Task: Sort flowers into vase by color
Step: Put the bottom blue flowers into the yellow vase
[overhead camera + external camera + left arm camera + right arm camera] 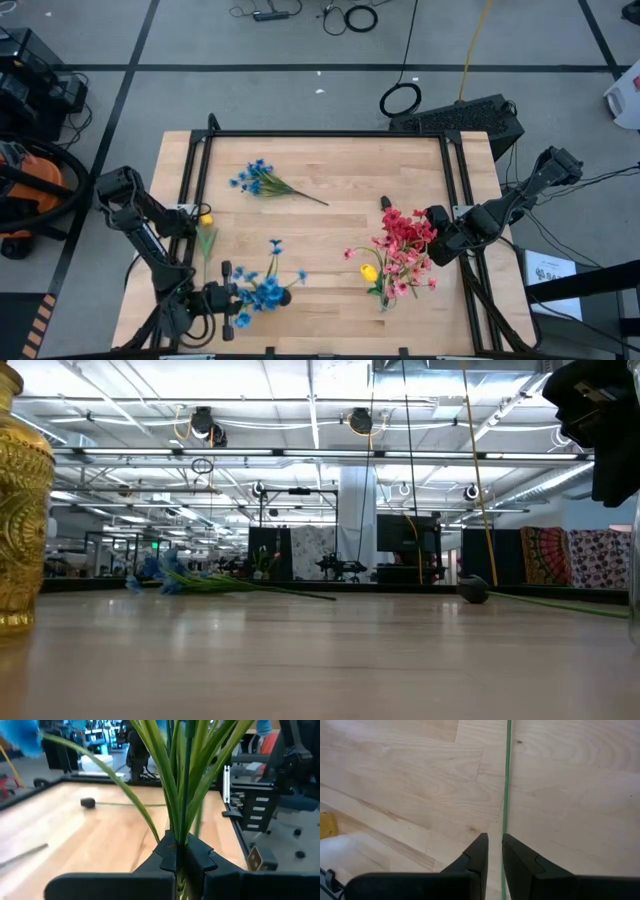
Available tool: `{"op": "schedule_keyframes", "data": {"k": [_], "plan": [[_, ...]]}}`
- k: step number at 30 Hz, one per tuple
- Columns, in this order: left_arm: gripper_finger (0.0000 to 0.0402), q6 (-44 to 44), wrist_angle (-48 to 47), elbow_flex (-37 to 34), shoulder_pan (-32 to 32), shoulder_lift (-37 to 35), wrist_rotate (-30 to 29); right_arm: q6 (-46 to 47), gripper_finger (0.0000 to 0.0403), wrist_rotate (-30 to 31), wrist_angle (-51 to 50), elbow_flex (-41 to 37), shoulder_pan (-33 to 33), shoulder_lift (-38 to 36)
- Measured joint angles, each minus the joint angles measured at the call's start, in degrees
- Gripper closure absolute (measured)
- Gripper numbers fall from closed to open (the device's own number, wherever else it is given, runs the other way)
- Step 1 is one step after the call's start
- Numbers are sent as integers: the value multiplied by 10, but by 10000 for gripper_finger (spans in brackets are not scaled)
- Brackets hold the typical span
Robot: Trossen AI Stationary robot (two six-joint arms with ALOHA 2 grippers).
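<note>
Pale butcher-block worktop [330,170] of jointed wooden strips, framed by a black metal rail. Left hand [181,855] at the near left edge, dark fingers closed on the bundled thin green stems of a blue sprig [262,290], frilly blossoms fanned just beyond the fingertips. Right hand [495,851] at the right side, fingers nearly together, empty above a single slim green stem [507,780] running straight out over the wood; red and pink blossom cluster [404,245] massed just left of that hand, yellow bud [369,272] among its lower stems. Second blue sprig [258,179] lying flat near the far left, well apart from both hands, stem trailing right. Another small yellow bud [206,218] with green leaves beside the left arm. Embossed golden vase [22,500] upright at the left margin of the low view. Small dark round object [473,591] resting on the wood toward the right.
</note>
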Motion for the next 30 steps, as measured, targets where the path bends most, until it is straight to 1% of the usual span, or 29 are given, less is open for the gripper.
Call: {"op": "schedule_keyframes", "data": {"k": [2,5,12,15,18,26,30], "plan": [[391,-15,8,-10,0,0,-2,0,355,0,1,0,0,0],[391,-7,30,-18,0,0,-5,0,355,0,1,0,0,0],[391,3,30,-19,0,0,3,0,355,0,2,0,0,0],[383,7,30,-19,0,0,4,0,355,0,2,0,0,0],[361,7,30,-19,0,0,4,0,355,0,2,0,0,0],[281,6,18,-19,-8,-2,6,0,355,0,2,0,0,0],[259,3,0,-19,-21,-19,4,-4,355,0,2,0,0,0]]}}
